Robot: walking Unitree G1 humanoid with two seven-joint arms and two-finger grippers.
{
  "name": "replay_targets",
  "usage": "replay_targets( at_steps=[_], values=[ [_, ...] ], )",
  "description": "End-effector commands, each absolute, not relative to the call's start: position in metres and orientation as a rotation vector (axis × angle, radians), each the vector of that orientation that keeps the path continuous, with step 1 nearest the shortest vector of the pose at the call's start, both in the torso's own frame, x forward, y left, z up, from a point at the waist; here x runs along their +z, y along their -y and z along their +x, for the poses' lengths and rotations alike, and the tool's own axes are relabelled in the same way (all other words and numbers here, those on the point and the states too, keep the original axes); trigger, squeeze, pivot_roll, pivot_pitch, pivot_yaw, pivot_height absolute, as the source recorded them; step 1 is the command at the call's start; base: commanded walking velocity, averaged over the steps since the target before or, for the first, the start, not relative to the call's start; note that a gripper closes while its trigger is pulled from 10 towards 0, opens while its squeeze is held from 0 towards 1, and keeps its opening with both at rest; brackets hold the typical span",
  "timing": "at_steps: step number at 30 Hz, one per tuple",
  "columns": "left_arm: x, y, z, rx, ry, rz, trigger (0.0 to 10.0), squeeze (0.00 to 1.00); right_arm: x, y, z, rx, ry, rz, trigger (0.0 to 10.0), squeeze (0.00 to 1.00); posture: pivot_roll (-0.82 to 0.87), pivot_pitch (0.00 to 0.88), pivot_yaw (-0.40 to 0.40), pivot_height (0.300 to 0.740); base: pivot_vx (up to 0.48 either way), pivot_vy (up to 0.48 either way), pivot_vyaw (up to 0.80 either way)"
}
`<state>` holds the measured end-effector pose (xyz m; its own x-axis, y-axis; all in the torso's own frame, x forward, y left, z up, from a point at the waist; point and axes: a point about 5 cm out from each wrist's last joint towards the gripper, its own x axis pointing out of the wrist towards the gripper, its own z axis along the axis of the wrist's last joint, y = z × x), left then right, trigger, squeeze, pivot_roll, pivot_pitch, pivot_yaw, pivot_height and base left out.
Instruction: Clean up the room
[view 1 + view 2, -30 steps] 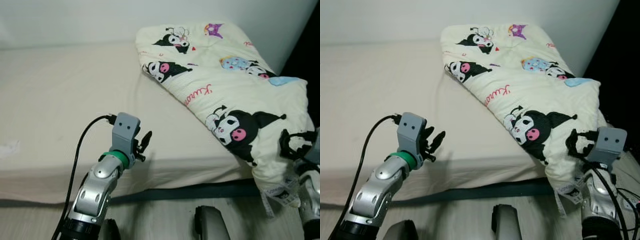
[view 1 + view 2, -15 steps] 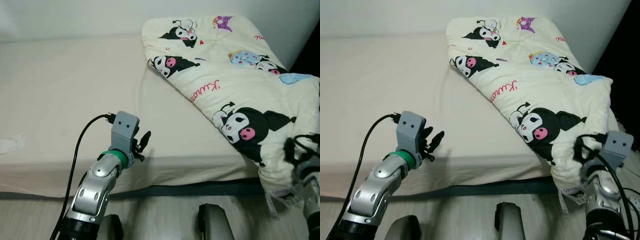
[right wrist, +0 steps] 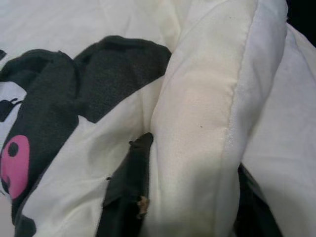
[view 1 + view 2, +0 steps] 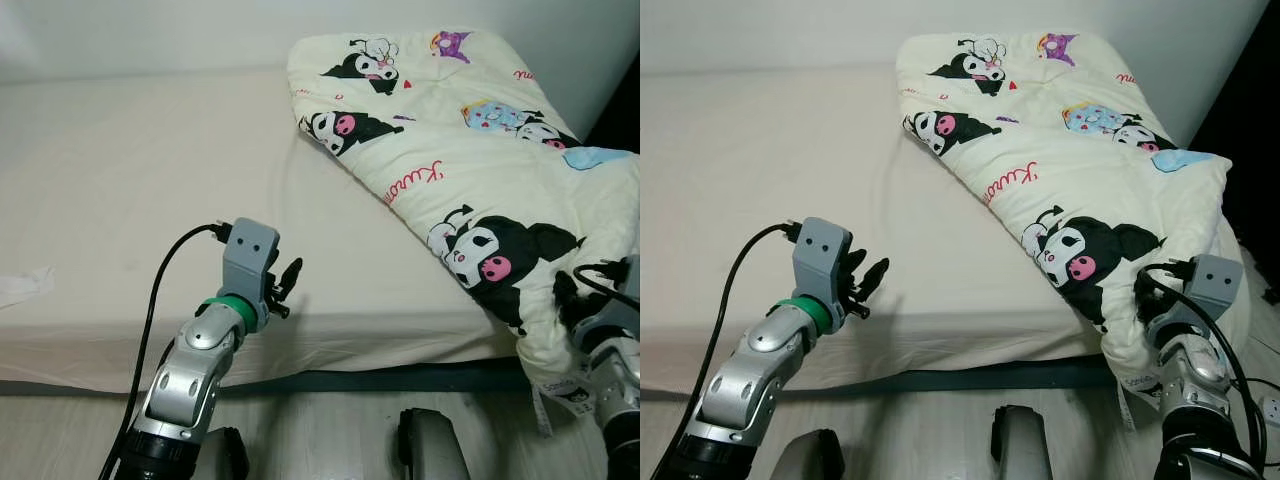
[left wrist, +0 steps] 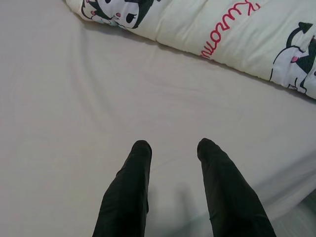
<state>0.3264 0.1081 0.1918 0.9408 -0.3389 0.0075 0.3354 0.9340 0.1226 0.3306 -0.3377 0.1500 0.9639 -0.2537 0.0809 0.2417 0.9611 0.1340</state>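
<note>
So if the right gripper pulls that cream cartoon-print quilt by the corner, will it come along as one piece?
Probably not. The cream cartoon-print quilt looks soft and puffy, and its edge bunches between the right gripper fingers, so it should drape and stretch. Much of it lies on the beige mattress, so drag seems likely.

A cream quilt (image 4: 470, 180) printed with black-and-pink cartoon characters and a red script word lies folded into a long slab, running diagonally from the upper middle of the frame down to the lower right. It rests on the bed (image 4: 130, 190), its near corner drooping over the mattress edge at the lower right
</note>
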Motion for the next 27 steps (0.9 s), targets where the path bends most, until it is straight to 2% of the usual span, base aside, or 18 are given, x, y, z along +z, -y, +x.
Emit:
replay_targets(
  at_steps=[1,6,9,10,11,12,13,14,15,16,17,18,19,21,22,24,25,27],
  values=[
    [0.189,-0.109,0.326,-0.340,0.016,0.127,10.0,0.00,0.135,0.334,0.326,-0.241,0.063,0.145,0.0,0.00,-0.08,0.193,0.164,0.552,0.000,0.000,0.00],
    [0.188,-0.108,0.326,-0.342,0.017,0.124,10.0,0.00,0.135,0.329,0.328,-0.207,0.073,0.133,0.0,0.00,-0.09,0.188,0.161,0.552,0.000,0.000,0.00],
    [0.188,-0.108,0.326,-0.342,0.018,0.122,10.0,0.00,0.147,0.303,0.339,0.003,0.137,0.132,0.0,0.00,-0.09,0.182,0.155,0.552,0.000,0.000,0.00],
    [0.188,-0.108,0.326,-0.342,0.018,0.122,10.0,0.00,0.147,0.303,0.339,0.003,0.137,0.132,0.0,0.00,-0.09,0.182,0.155,0.552,0.000,0.000,0.00],
    [0.188,-0.108,0.326,-0.341,0.020,0.120,10.0,0.00,0.152,0.263,0.346,0.304,0.148,0.143,2.2,0.00,-0.09,0.177,0.149,0.552,0.000,0.000,0.00],
    [0.189,-0.107,0.326,-0.340,0.022,0.118,10.0,0.00,0.154,0.242,0.346,0.444,0.133,0.140,10.0,0.00,-0.09,0.177,0.149,0.552,0.000,0.000,0.00],
    [0.189,-0.107,0.326,-0.340,0.022,0.118,10.0,0.00,0.154,0.242,0.346,0.444,0.133,0.140,10.0,0.00,-0.09,0.177,0.149,0.552,0.000,0.000,0.00],
    [0.190,-0.107,0.327,-0.340,0.025,0.116,10.0,0.00,0.155,0.220,0.343,0.589,0.115,0.132,10.0,0.00,-0.10,0.173,0.146,0.552,0.000,0.000,0.00],
    [0.190,-0.107,0.327,-0.340,0.025,0.116,10.0,0.00,0.155,0.220,0.343,0.589,0.115,0.132,10.0,0.00,-0.10,0.173,0.146,0.552,0.000,0.000,0.00],
    [0.191,-0.106,0.327,-0.341,0.029,0.114,10.0,0.00,0.155,0.202,0.339,0.701,0.100,0.126,10.0,0.00,-0.10,0.173,0.146,0.552,0.000,0.000,0.00],
    [0.191,-0.106,0.327,-0.341,0.029,0.114,10.0,0.00,0.155,0.202,0.339,0.701,0.100,0.126,10.0,0.00,-0.10,0.173,0.146,0.552,0.000,0.000,0.00],
    [0.192,-0.105,0.327,-0.344,0.035,0.111,10.0,0.00,0.155,0.177,0.332,0.838,0.074,0.112,10.0,0.00,-0.10,0.170,0.144,0.552,0.000,0.000,0.00],
    [0.192,-0.105,0.327,-0.344,0.035,0.111,10.0,0.00,0.155,0.177,0.332,0.838,0.074,0.112,10.0,0.00,-0.10,0.170,0.144,0.552,0.000,0.000,0.00],
    [0.197,-0.103,0.329,-0.350,0.050,0.106,10.0,0.00,0.143,0.129,0.306,1.102,-0.018,0.066,10.0,0.00,-0.10,0.165,0.143,0.552,0.000,0.000,0.00],
    [0.197,-0.103,0.329,-0.350,0.050,0.106,10.0,0.00,0.143,0.129,0.306,1.102,-0.018,0.066,10.0,0.00,-0.10,0.165,0.143,0.552,0.000,0.000,0.00],
    [0.201,-0.101,0.330,-0.352,0.064,0.102,10.0,0.00,0.123,0.105,0.266,1.321,-0.147,0.025,10.0,0.00,-0.11,0.159,0.136,0.552,0.000,0.000,0.00],
    [0.201,-0.101,0.330,-0.352,0.064,0.102,10.0,0.00,0.123,0.105,0.266,1.321,-0.147,0.025,10.0,0.00,-0.11,0.159,0.136,0.552,0.000,0.000,0.00],
    [0.203,-0.101,0.330,-0.351,0.071,0.099,10.0,0.00,0.111,0.103,0.236,1.441,-0.242,0.019,10.0,0.00,-0.11,0.160,0.130,0.552,0.000,0.000,0.00]
  ],
)
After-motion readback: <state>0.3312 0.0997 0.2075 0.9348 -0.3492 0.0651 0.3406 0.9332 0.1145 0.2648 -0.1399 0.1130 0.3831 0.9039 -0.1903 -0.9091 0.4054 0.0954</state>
